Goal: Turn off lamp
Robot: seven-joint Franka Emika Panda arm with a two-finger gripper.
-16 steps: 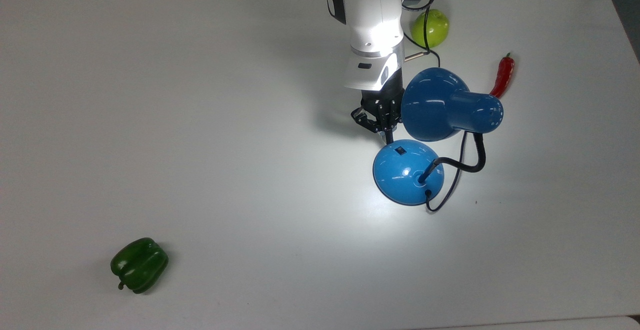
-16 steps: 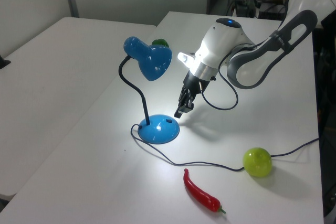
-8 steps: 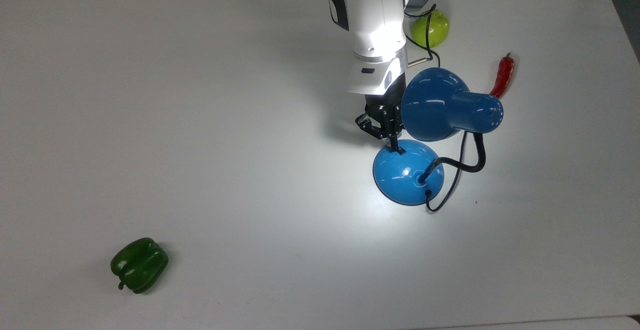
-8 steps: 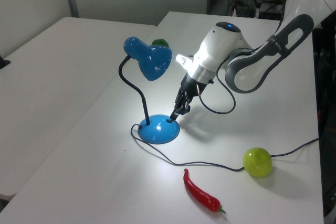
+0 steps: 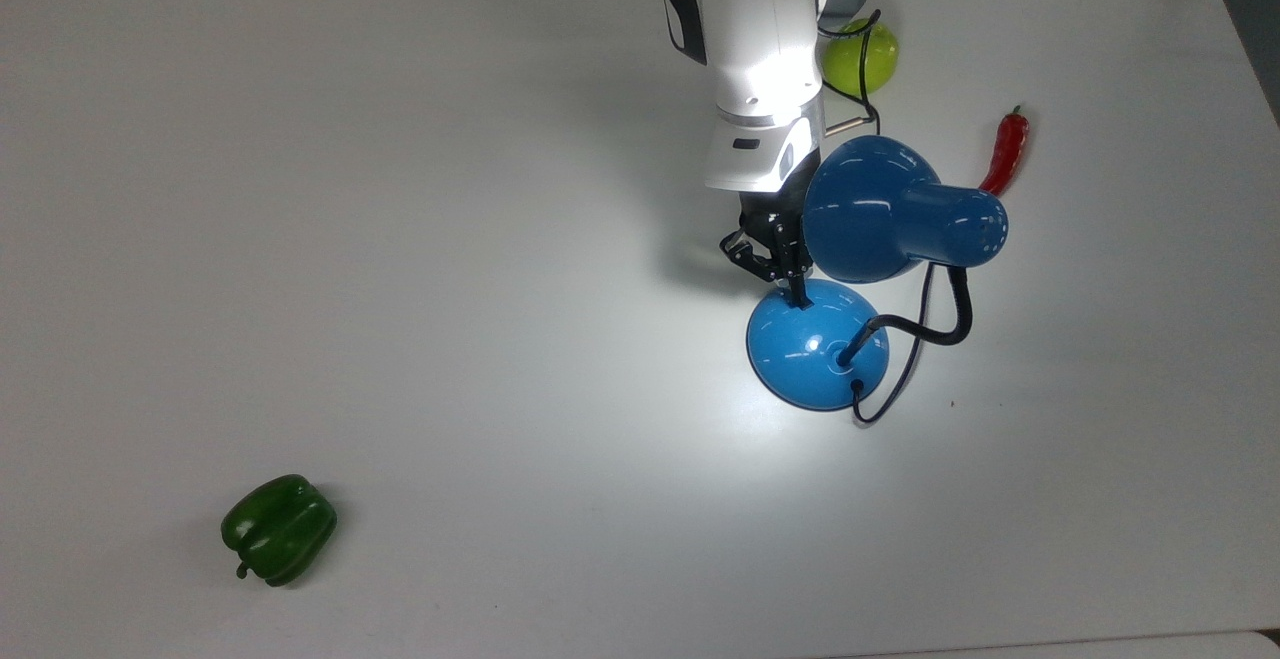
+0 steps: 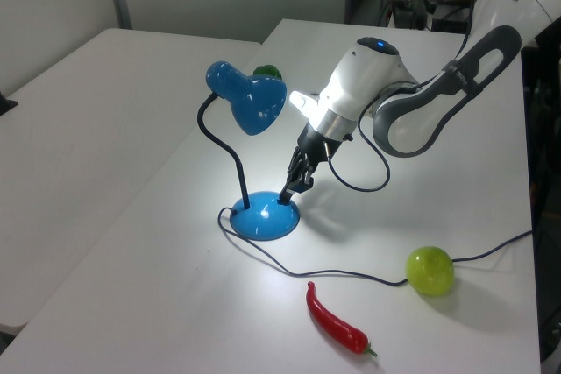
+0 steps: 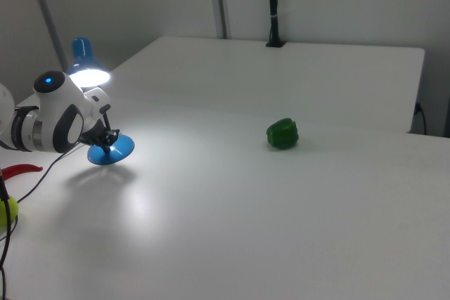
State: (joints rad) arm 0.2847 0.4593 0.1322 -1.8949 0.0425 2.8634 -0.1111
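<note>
The gripper, fingers pressed together into a single probe, touched the lamp at its base, directly below the fingertips, positioned to depress the switch. The shade beside it was lit.

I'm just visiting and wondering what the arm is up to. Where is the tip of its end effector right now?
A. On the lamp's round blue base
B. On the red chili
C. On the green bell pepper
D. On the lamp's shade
A: the end effector comes down onto the top of the lamp's round blue base; the lamp is lit, with a bright pool on the table.
</note>
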